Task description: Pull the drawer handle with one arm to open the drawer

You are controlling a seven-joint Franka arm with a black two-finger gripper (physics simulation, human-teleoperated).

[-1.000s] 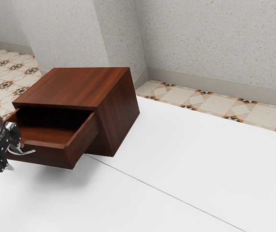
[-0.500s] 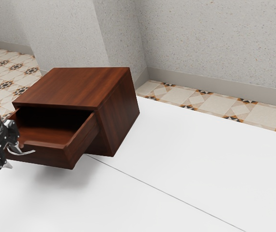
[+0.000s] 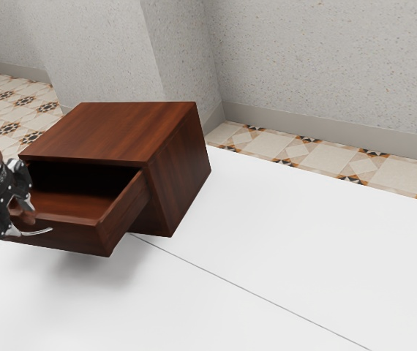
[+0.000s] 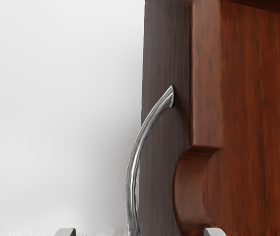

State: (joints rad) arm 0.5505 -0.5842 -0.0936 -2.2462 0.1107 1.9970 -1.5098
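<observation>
Woodgrain in dark red-brown covered the cabinet (image 3: 124, 131), which stood on the white table (image 3: 282, 256) with a grey speckled wall (image 3: 325, 58) behind it and patterned floor tiles (image 3: 325, 157) beyond the table's far edge. The drawer (image 3: 84, 210) stood pulled well out of the cabinet's front opening, toward the exterior view's left, so that the dark hollow of the cabinet showed above the drawer's bare inside. Its front panel overhung the table on the side away from the cabinet. The handle (image 3: 36, 231), a thin curved bar of silver metal, stuck out from that front panel, at the point of the drawer farthest from the cabinet.

The black gripper (image 3: 14, 218) hung right at the drawer's front, just beside the handle and partly over the drawer's front edge. Its fingers were spread apart. In the wrist view the two grey fingertips (image 4: 65, 231) stood wide of each other, with the handle's curve and the scalloped edge of the drawer front between them, and neither one touched the bar.
</observation>
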